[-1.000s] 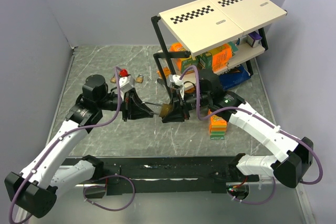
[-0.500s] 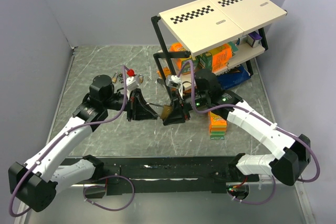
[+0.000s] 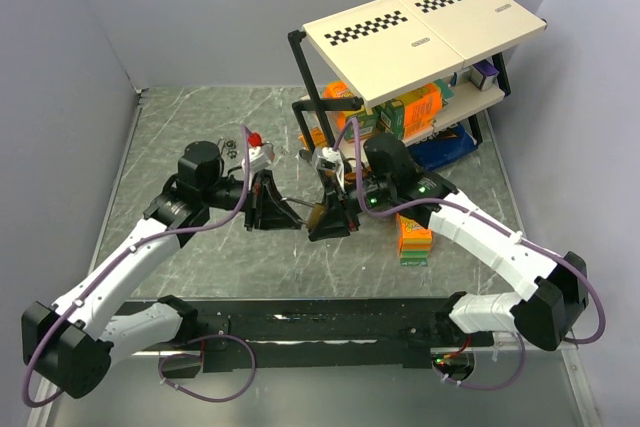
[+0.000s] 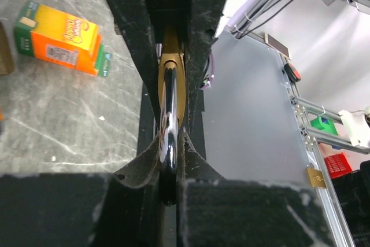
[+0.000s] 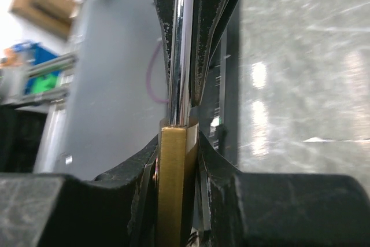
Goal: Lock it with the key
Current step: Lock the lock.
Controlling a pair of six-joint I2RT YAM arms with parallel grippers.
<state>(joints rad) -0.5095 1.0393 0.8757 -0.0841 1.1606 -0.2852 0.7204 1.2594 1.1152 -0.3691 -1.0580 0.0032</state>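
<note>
The padlock is held in the air over the middle of the counter, between the two arms. The left gripper has its fingers pinching the shackle. The right gripper has its fingers pinching the brass body on its flat sides. I cannot find the key in any view.

In my judgement the main risk is slipping. The shackle is a thin round bar of polished chrome, so it can turn or slide between the flat black pads. The body is a square block of dull brass with sharp edges and should sit more firmly. Both arms hold one stiff thing, so if one arm moves alone, the padlock may twist out of one grip and fall on the hard marbled counter. Also, one gripper must let go to fetch the key, and the padlock could tilt then.
</note>
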